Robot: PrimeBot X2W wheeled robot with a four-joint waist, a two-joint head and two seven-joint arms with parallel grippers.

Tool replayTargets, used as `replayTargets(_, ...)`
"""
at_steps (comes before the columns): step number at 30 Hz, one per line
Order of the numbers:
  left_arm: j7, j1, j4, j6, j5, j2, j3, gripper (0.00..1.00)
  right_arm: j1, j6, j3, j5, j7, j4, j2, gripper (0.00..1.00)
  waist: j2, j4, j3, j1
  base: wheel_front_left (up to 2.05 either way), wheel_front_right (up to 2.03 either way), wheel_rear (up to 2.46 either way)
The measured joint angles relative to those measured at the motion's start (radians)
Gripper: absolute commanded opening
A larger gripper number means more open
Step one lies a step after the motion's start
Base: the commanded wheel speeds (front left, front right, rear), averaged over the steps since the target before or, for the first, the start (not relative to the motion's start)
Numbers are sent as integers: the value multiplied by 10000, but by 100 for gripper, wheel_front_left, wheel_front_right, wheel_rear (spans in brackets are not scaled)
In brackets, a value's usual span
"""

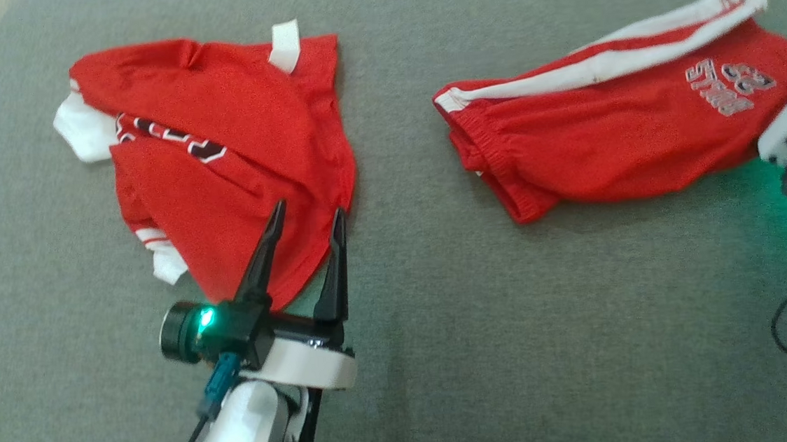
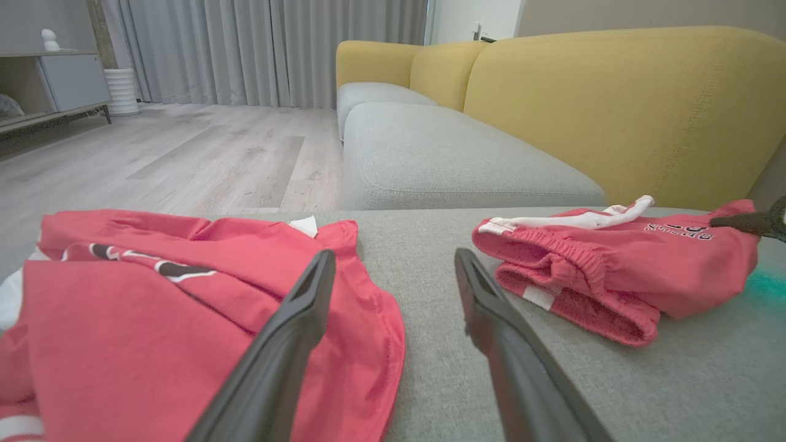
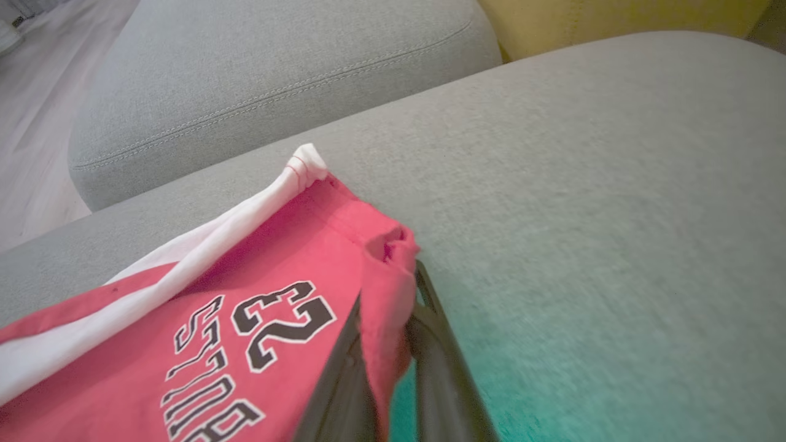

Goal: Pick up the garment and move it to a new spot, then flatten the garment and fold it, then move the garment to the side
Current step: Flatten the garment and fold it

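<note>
Red shorts (image 3: 184, 319) edge in right gripper (image 3: 390, 291)

My left claw (image 1: 308, 210) has black fingers, a white collar and a green lamp (image 1: 206, 317). My right claw (image 3: 390, 285) is the same black, and a teal-green glow lies on the grey woven cushion (image 1: 446, 357) at the lower right of its wrist view. The shorts (image 1: 612, 140), upper right in the head view, are red with white side stripes and black "BULLS 23" lettering edged in white. The shirt (image 1: 233, 142), upper left, is also red, with white cuffs, a white tab and black white-edged letters. In the left wrist view the sofa back (image 2: 614, 104) is mustard yellow, the curtains (image 2: 245, 49) grey, the floor (image 2: 184, 153) pale wood grain.
</note>
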Motion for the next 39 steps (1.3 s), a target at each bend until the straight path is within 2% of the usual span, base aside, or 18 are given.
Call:
replayTargets(10,0,712,81,58,90,8,222,100,1957,0,-153,1220,-205,-1275,219,0,0,-577,-886,-1,0,0,0)
replayTargets(18,0,1031,86,-2,165,10,362,100,3533,0,-581,1912,454,-2911,368,0,0,-744,-1240,0,0,0,0)
replayTargets(27,0,1108,86,-13,253,12,470,100,4085,0,-765,2566,882,-4090,817,0,0,-770,-1205,1,0,0,0)
replayTargets(33,0,1108,138,-90,265,12,516,100,4185,0,169,3653,660,-4633,941,0,0,-825,-1291,1,0,0,0)
replayTargets(39,2,1109,261,-104,355,12,525,100,4223,0,1921,5892,405,-5404,1089,0,0,-881,-1532,1,0,0,0)
